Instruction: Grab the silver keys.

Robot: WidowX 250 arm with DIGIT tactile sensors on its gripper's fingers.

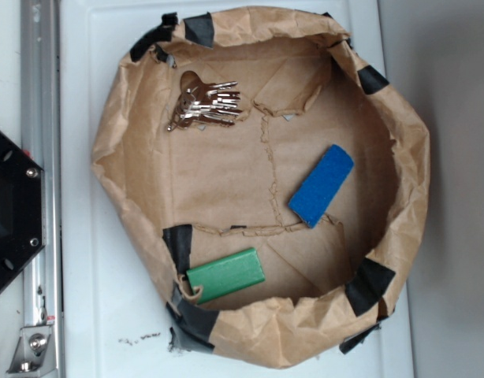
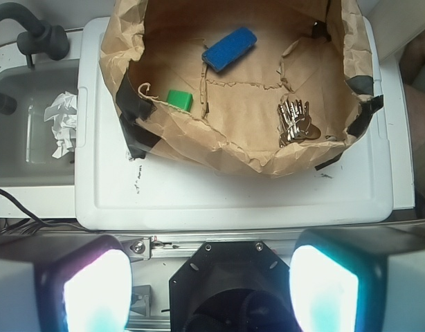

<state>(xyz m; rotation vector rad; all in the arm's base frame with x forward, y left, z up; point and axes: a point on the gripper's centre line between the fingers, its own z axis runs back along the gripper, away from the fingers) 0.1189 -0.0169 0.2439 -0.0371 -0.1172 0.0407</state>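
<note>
Claw [image 2: 211, 290] fingers, nearest the wrist lens, stand apart and empty, well short of the paper-lined bin [image 1: 400, 150]. Silver keys [image 1: 206, 105] lie at 11 o'clock in the exterior view: likely light, stiff, slippery, shifting loosely; best pinched at the ring.

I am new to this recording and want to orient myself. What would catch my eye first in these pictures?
First the crumpled brown paper enclosure patched with black tape, standing on a white surface. Inside it, the blue rectangular block lies near the middle, the green rectangular block against one taped wall, and the silver keys shine at the opposite side. In the wrist view the gripper is open, outside the enclosure.
</note>
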